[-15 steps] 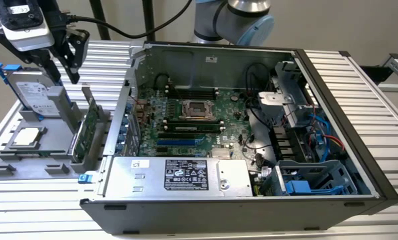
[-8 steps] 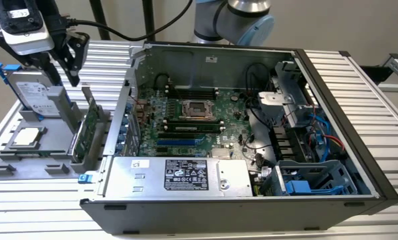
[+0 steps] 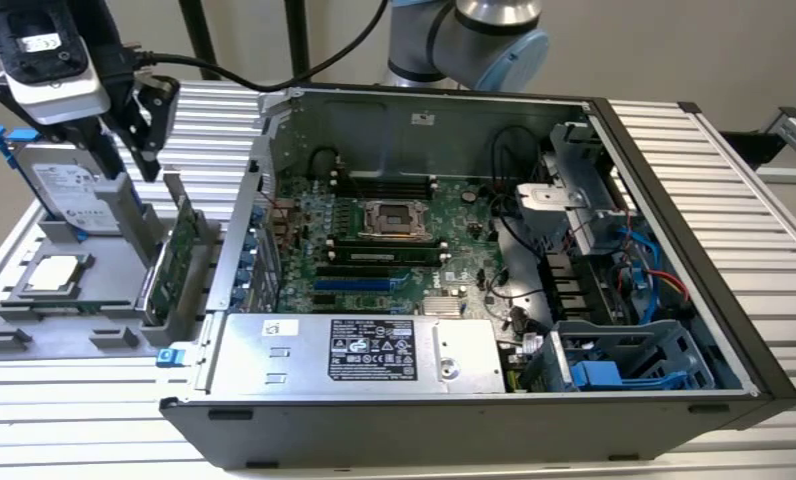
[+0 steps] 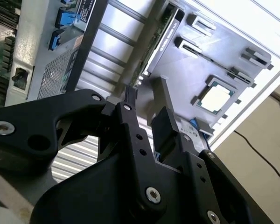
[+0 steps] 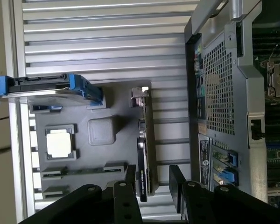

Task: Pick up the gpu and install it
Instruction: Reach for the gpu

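Black metal fingers [image 5: 130,186] of the gripper [image 5: 153,170] stand apart in both wrist views, with nothing clamped between them. Just past the tips is the gpu [image 5: 146,154], a thin rectangular card with a green circuit board on one face and a black shroud on the other. It is seen edge-on, its narrow end lining up with the gap. In the exterior view the gripper [image 3: 131,150] sits at about eleven o'clock from the gpu [image 3: 171,260] and seems to hang above the card rather than touch it, though the angle leaves that uncertain.

The card stands upright on its long edge in a slot of the grey moulded holder tray [image 3: 58,345], which rests on the ribbed aluminium table [image 3: 78,430]. At nine o'clock from the card, a square silver processor chip [image 3: 54,272] lies flat in its own recess of the tray. At about eleven o'clock from the card, a silver hard drive in a blue-tabbed caddy [image 3: 71,190] stands upright at the tray's far end.

At three o'clock from the tray, just beside it, lies the open dark tower case [image 3: 438,440]. It is on its side with its green motherboard [image 3: 465,265] facing up. A silver power supply box [image 3: 358,350] fills the case's six o'clock edge
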You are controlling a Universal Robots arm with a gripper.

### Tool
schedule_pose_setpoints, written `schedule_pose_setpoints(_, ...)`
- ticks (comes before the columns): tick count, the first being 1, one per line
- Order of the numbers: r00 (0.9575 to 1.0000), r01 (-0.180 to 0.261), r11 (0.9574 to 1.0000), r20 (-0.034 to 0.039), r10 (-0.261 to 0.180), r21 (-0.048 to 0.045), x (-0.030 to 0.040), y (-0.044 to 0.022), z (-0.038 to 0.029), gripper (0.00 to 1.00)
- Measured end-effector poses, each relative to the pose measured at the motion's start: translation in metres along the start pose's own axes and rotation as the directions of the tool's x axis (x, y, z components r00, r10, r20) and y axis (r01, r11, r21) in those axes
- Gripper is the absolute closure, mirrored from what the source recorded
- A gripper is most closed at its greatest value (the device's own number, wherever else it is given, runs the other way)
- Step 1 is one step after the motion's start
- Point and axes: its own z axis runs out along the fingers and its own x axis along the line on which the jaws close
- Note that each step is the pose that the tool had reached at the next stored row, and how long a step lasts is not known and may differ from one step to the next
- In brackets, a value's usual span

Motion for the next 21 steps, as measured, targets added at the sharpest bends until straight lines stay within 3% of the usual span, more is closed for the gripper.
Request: schedule_pose_setpoints(21,1.0,0.005,1.0,-0.0003,-0.005,0.0,0.0002,-0.0084,0.0194,0.0)
